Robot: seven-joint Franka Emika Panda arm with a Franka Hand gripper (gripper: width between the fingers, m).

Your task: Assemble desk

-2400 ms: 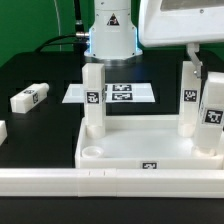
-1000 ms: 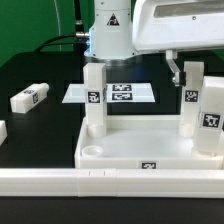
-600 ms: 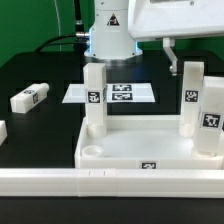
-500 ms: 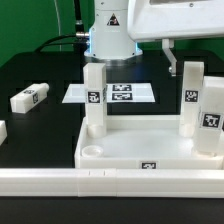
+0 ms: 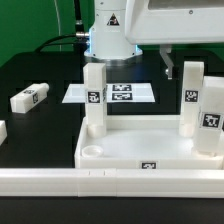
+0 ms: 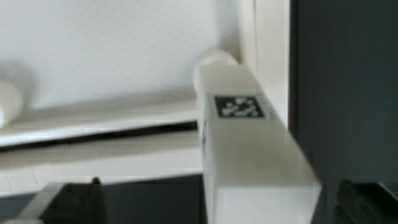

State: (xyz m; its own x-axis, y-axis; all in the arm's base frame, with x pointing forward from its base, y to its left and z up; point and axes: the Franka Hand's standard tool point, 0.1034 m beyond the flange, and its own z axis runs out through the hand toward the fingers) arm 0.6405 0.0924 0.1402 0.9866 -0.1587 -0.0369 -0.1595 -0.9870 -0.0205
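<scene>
Pincer (image 6: 222, 200) is open and grips nothing. Its jaws stand wide above the near-right leg (image 5: 190, 96), with a gap over the leg's top end.

The desk tray (image 5: 150, 162) sits on the black tabletop (image 5: 50, 70) at the near side. Its front rim is right up against the long low rail (image 5: 100, 182), but I can't tell if they touch. Three legs stand upright at its corners: the far-left leg (image 5: 95, 98), the far-right leg and the near-right leg (image 5: 212, 118), the last clipped by the exterior view's right edge. The near-left socket (image 5: 90, 152) shows as a round recess.

Room: there is bare tabletop on the exterior view's left of the tray. A loose leg (image 5: 30, 97) lies flat there, well apart from the tray, and a white piece (image 5: 2, 130) is cut by the frame edge. The marker board (image 5: 120, 93) lies flat behind the tray, in front of the robot base (image 5: 110, 35).

The exterior view gives the whole layout, but shows only one dark finger (image 5: 167, 60) under the white wrist housing (image 5: 180, 20). The wrist view looks down the leg's length. It shows the tag (image 6: 240, 106) on the leg's face and both dark fingertips (image 6: 80, 200) either side of the leg, clear of it; the background is blurred.

Materials: the desk parts are matte white plastic — blocky square-section legs, a tray with a raised rim, and black-and-white square tags.
</scene>
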